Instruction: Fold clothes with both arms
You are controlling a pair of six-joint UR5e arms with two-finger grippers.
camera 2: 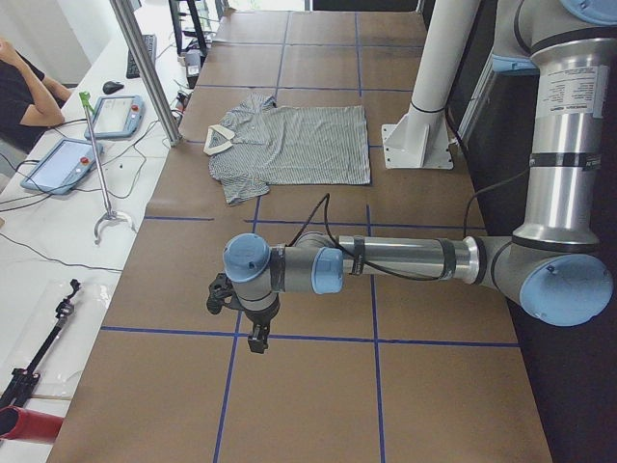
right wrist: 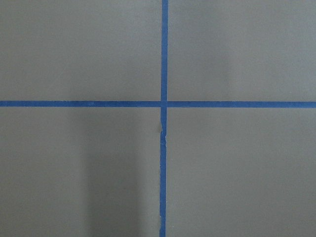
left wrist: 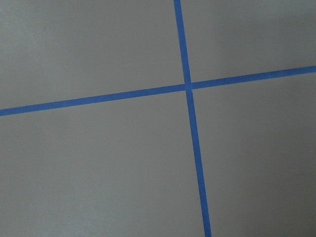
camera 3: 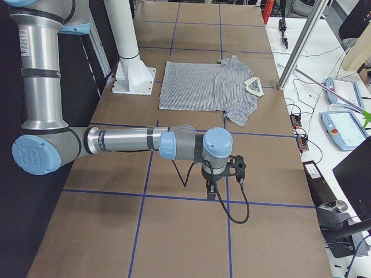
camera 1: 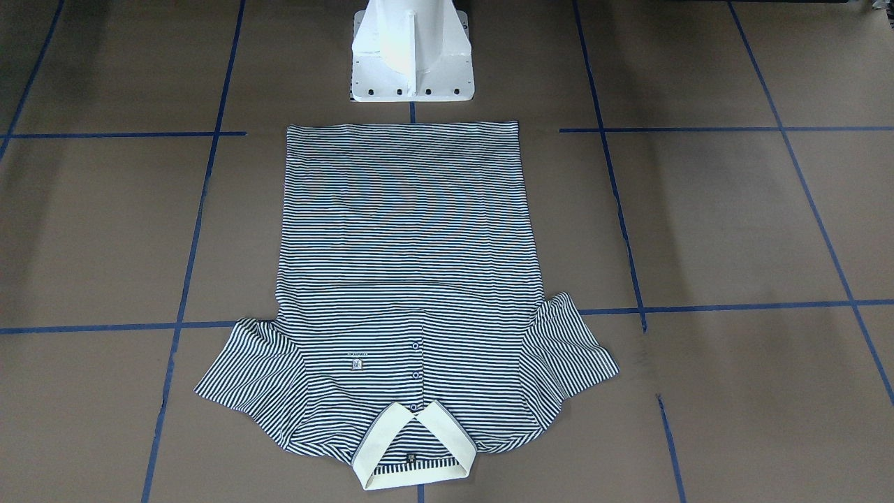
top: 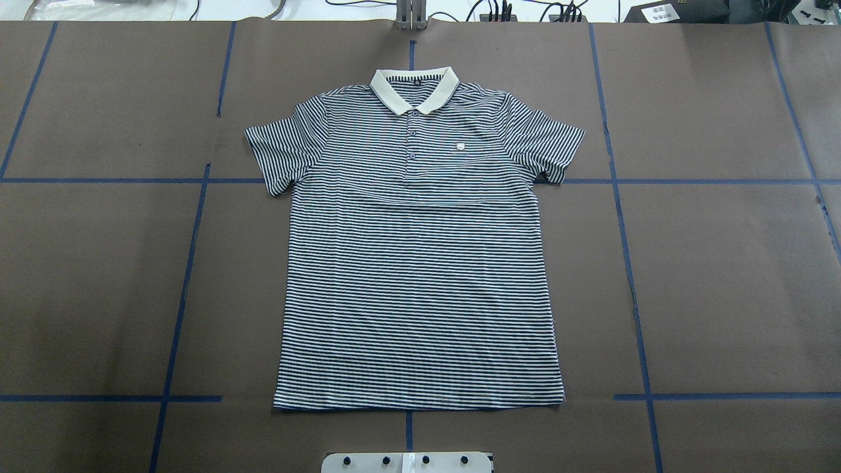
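The striped polo shirt [camera 1: 408,279] lies flat and face up on the brown table, its cream collar [camera 1: 380,436] away from the robot base. It also shows in the overhead view [top: 420,276] and both side views [camera 2: 299,145] [camera 3: 203,87]. My left gripper [camera 2: 255,340] hangs over bare table far from the shirt, toward the table's left end. My right gripper [camera 3: 213,191] hangs likewise toward the right end. I cannot tell whether either is open or shut. Both wrist views show only bare table and blue tape lines [left wrist: 187,86] [right wrist: 164,103].
The white pedestal base [camera 1: 412,56] stands just behind the shirt's hem. Blue tape lines [top: 187,276] grid the table. Beyond the far edge are a metal post [camera 2: 145,68], teach pendants [camera 2: 63,164] [camera 3: 348,124], cables and a seated person [camera 2: 19,87].
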